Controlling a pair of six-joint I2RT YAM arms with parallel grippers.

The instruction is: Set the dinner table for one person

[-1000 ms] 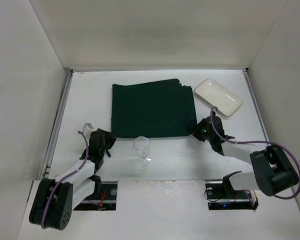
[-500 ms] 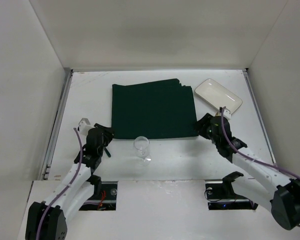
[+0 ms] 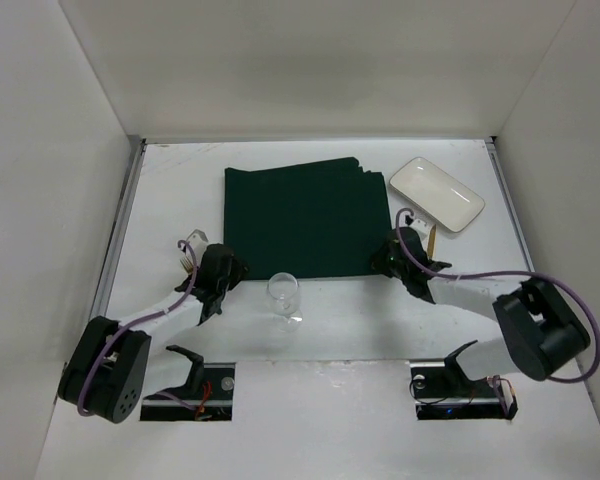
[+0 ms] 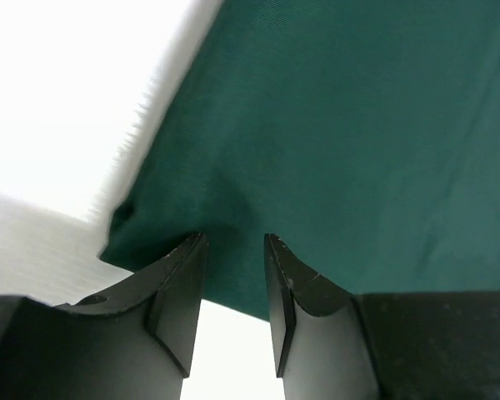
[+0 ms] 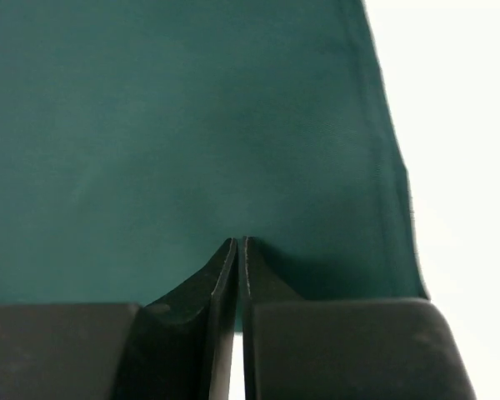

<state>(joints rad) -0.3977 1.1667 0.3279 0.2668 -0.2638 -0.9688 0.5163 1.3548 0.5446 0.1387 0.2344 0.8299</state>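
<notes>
The dinner table (image 3: 180, 190) carries a dark green placemat (image 3: 308, 218) at its middle. My left gripper (image 3: 230, 272) is at the mat's near left corner. In the left wrist view it (image 4: 233, 243) is open, and its tips reach just over the placemat (image 4: 333, 133) edge. My right gripper (image 3: 385, 262) is at the near right corner. In the right wrist view it (image 5: 240, 242) is shut, with its tips lying over the placemat (image 5: 192, 125). No fold of cloth shows between them.
A clear glass (image 3: 284, 297) stands upright just in front of the mat's near edge, between the two arms. A white rectangular plate (image 3: 436, 194) lies at the back right, beside the mat. White walls close the table on three sides.
The left gripper has opened and moved right to the mat's near left corner. The right gripper stayed at the near right corner, shut.
</notes>
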